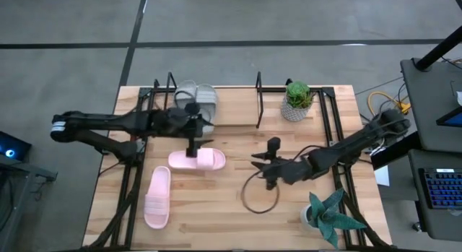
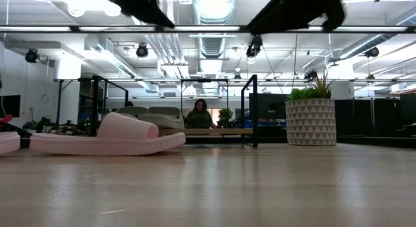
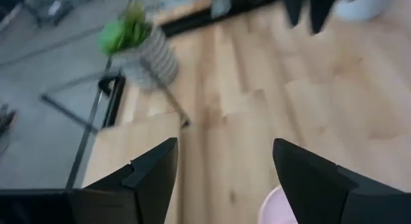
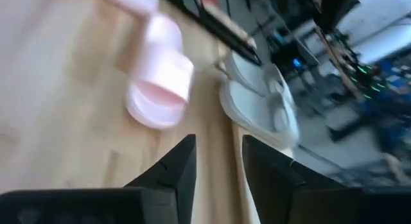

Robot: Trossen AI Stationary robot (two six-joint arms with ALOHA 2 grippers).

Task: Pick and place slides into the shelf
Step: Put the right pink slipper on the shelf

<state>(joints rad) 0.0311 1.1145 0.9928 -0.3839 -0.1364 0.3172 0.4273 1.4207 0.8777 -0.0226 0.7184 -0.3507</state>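
Observation:
Two grey slides (image 1: 195,99) sit side by side in the left part of the black wire shelf (image 1: 258,107) at the table's far edge. One pale pink slide (image 1: 197,160) lies sole-down mid-table, and the low view shows this pink slide (image 2: 107,139) flat on the wood. The second pink slide (image 1: 157,198) lies nearer the left near corner. My left gripper (image 1: 193,145) hangs open well above the mid-table pink slide's far side; its wrist view shows the open fingers (image 3: 225,147) over bare wood. My right gripper (image 1: 258,165) is nearly closed to the right of that slide, raised off the table.
A potted plant in a patterned pot (image 1: 297,100) stands at the shelf's right end. A second plant (image 1: 328,216) stands at the near right corner. A dark cable loop (image 1: 260,196) hangs from the right arm. Black rails (image 1: 128,187) run along both table sides.

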